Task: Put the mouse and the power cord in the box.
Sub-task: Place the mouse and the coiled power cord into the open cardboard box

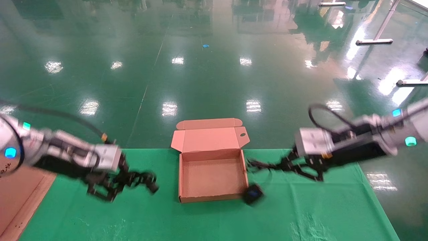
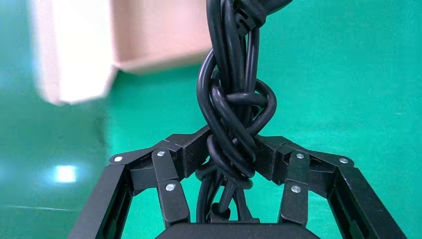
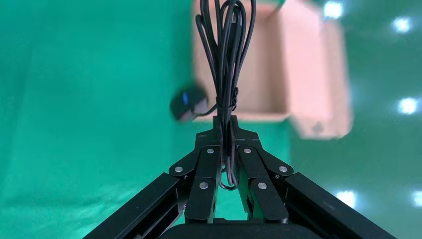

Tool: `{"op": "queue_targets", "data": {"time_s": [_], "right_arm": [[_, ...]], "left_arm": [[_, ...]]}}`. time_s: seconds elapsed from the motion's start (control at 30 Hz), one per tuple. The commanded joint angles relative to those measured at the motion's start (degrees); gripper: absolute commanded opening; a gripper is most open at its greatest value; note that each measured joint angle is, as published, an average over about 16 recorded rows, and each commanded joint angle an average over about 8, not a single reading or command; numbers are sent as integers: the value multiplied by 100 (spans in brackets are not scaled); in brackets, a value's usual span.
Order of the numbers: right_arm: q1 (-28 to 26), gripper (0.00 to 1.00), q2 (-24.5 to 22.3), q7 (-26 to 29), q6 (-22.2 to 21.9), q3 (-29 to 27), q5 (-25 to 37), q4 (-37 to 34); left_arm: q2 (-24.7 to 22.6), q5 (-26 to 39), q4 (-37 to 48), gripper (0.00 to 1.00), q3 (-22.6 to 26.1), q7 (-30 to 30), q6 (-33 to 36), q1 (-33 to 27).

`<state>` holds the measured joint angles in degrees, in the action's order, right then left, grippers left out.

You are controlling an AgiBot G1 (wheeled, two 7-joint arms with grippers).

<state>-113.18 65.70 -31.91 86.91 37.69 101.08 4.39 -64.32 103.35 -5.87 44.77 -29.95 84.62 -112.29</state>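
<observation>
Both of my grippers are loaded. On my left, the left gripper (image 1: 147, 179) is clamped on the power cord (image 2: 234, 124), its pads pressed into the knotted middle of the bundle, and it hangs above the green tablecloth (image 1: 100, 214) with the box (image 1: 214, 197) off toward my right. On my right, the right gripper (image 3: 226, 130) is pinched tight on the mouse's thin cable (image 3: 226, 55), gathered in long loops that stick out past my fingertips toward the box. The mouse (image 1: 253, 194) itself sits lower than that gripper, just outside the box's near right corner, blue spot glowing; I cannot tell whether it touches the cardboard wall or the cloth. The box lies between my two grippers with its hinged lid (image 1: 210, 139) folded back on the far side, and its shallow tray shows only bare cardboard floor. A second sheet of cardboard (image 1: 20, 197) lies at the table's edge beyond my left arm.
</observation>
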Motion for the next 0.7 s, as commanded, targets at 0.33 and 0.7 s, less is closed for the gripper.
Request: {"op": "queue_targets", "data": {"time_s": [0.33, 0.7], "right_arm": [[-1154, 0, 703, 491, -98, -87, -111, 170], [-1416, 0, 958, 512, -97, -77, -104, -30]], "left_arm": [[-620, -25, -319, 0, -48, 215, -55, -1220], [-972, -81, -31, 0, -89, 22, -198, -1487]]}}
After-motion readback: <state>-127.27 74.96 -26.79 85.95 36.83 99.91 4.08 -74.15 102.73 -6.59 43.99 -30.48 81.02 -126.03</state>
